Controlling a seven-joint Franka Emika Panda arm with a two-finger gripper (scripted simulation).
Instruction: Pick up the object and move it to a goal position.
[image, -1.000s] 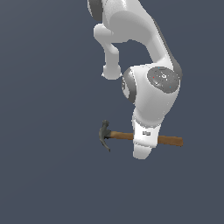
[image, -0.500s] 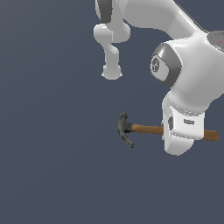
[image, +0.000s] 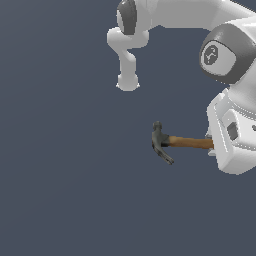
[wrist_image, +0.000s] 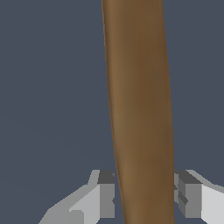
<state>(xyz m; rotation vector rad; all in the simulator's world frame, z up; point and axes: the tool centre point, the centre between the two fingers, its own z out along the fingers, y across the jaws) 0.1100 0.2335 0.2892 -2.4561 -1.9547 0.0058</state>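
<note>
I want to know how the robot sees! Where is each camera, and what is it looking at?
Exterior view: off the arm; shows the white arm carrying the hammer, head toward this view's left.
Wrist view: on the wrist, facing along the gripper; its fingers flank the brown handle.
Both show the hammer's handle.

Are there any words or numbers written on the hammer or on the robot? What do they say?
None: no words, numbers or brand names can be read in either view.
Hammer: plain dark head and bare brown handle, no writing.
Robot arm: plain white and grey shell; only a small pale mark on the round grey joint cap, which is not readable text.
Gripper: plain grey fingers, no label.
</note>
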